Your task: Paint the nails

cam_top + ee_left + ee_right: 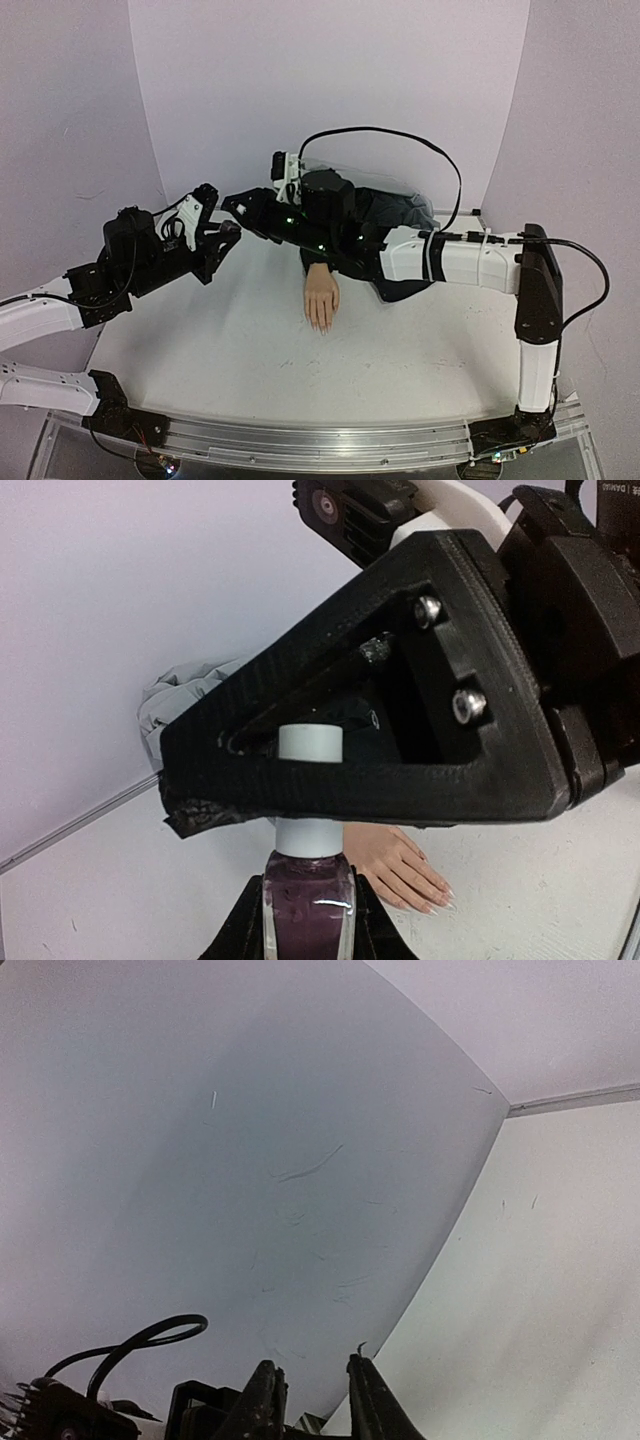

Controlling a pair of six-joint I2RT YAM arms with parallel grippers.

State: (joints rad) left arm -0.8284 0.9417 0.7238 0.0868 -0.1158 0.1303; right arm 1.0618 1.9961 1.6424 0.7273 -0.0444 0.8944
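Observation:
My left gripper [228, 238] [308, 925] is shut on a small dark purple polish bottle [308, 900] and holds it upright above the table's left part. My right gripper [232, 203] reaches across from the right. Its black finger [400, 780] crosses the bottle's white cap [305, 835], and its jaws sit open. In the right wrist view that gripper [312, 1375] shows only two fingertips against the wall. The pale mannequin hand [321, 290] [400, 865] lies palm down mid-table, beyond the bottle. Its nails [435, 905] look pale and glossy.
A dark sleeve or cloth [400, 215] lies behind the mannequin hand under my right arm. A black cable [400, 135] loops above that arm. A grey padded fabric [175, 700] sits by the back wall. Curved white walls close in the table on three sides.

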